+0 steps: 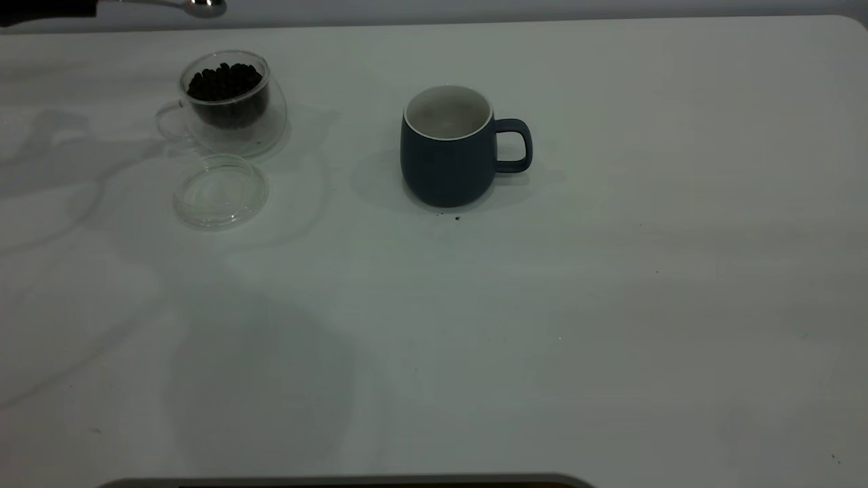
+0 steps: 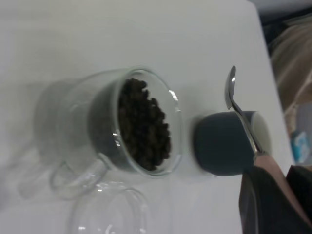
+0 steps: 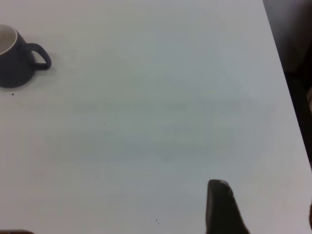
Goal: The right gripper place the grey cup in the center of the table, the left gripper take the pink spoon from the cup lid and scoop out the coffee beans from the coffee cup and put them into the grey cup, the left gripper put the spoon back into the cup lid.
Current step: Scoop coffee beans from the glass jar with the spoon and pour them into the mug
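Observation:
The grey cup (image 1: pixel 447 146) stands upright near the table's middle, handle to the right, its off-white inside bare. The coffee cup (image 1: pixel 224 102) with a heap of coffee beans (image 1: pixel 225 80) stands at the far left. The cup lid (image 1: pixel 220 190) lies flat in front of it, with nothing on it. My left gripper (image 2: pixel 273 183) is shut on the pink spoon (image 2: pixel 265 163) by its handle and holds it in the air beyond the coffee cup. The spoon's metal bowl (image 1: pixel 207 7) shows no beans. My right gripper (image 3: pixel 263 214) is open and empty over bare table, far right of the grey cup (image 3: pixel 14 56).
The white table (image 1: pixel 542 325) is bare at the right. A few dark specks (image 1: pixel 456 217) lie just in front of the grey cup. The table's right edge (image 3: pixel 287 97) runs close to my right gripper.

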`<action>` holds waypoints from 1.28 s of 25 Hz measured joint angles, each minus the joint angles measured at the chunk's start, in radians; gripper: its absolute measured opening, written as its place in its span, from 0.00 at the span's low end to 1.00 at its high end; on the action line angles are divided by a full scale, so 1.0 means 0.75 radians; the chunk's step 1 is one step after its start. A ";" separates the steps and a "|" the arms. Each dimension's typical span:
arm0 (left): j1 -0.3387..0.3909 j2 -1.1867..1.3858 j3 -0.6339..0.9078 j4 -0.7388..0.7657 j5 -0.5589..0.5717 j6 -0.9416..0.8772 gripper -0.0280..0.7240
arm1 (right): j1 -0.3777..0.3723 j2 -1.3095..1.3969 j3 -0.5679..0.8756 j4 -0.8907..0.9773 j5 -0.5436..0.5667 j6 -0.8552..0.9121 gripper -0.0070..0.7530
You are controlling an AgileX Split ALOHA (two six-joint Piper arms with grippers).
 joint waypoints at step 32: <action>-0.063 0.116 0.000 0.116 -0.227 0.175 0.19 | 0.000 -0.001 0.000 0.000 0.000 0.000 0.61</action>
